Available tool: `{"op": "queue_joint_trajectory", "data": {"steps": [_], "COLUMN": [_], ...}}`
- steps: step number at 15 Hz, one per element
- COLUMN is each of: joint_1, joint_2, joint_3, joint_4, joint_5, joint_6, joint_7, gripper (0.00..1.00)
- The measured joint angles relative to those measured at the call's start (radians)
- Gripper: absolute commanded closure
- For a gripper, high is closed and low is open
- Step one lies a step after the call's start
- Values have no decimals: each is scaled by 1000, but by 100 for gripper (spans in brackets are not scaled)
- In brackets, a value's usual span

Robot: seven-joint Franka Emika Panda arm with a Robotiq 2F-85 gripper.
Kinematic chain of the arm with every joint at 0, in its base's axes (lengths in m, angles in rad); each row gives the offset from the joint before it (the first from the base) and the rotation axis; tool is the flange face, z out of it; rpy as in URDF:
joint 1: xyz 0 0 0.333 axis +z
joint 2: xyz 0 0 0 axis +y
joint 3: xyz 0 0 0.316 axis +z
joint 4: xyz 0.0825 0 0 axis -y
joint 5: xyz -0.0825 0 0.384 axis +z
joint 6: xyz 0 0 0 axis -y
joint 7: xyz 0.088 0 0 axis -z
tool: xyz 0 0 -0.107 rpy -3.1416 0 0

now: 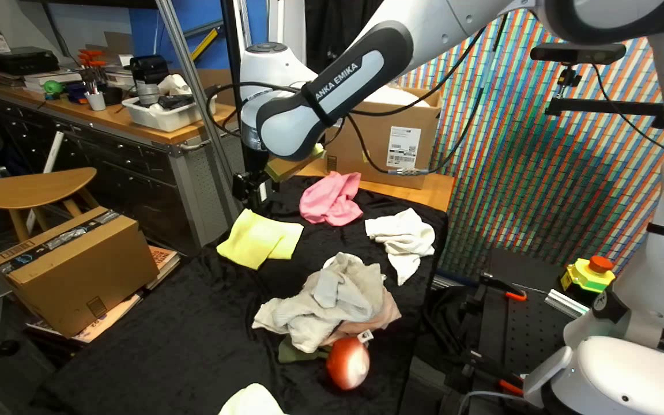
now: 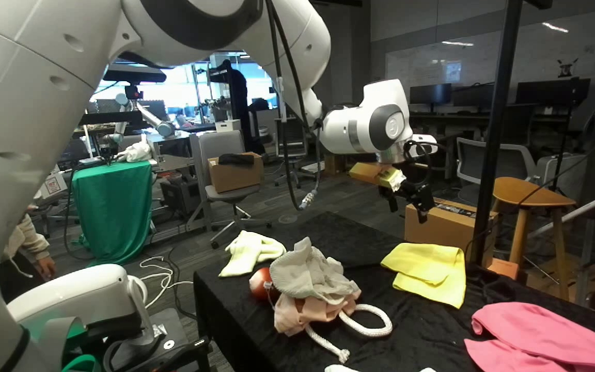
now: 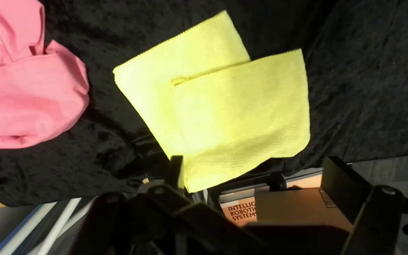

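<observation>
Black-draped, the counter (image 1: 170, 334) carries the folded yellow cloth (image 3: 239, 106), below the gripper (image 3: 253, 168), which is spread wide and holds nothing; centring over the cloth first should give the surest pinch.

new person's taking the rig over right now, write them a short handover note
Pincer: open, empty, raised clear of the yellow cloth.
Where: yellow cloth on the black table cover; pink cloth beside it, not touching; white cloth and grey cloth farther from the pincer.
Done: yellow cloth lies folded over itself.
Left, it seems: its edges are uneven; the others lie bunched up.
</observation>
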Motion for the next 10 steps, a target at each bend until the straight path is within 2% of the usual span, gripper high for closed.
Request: {"op": "queue_joint_trajectory", "data": {"steps": [10], "joint_1": [8], "joint_2": [341], "joint_3": [-6], "joint_4": [459], "joint_5": [68], "joint_6": [-182], "joint_7": [193], "gripper": [0]}}
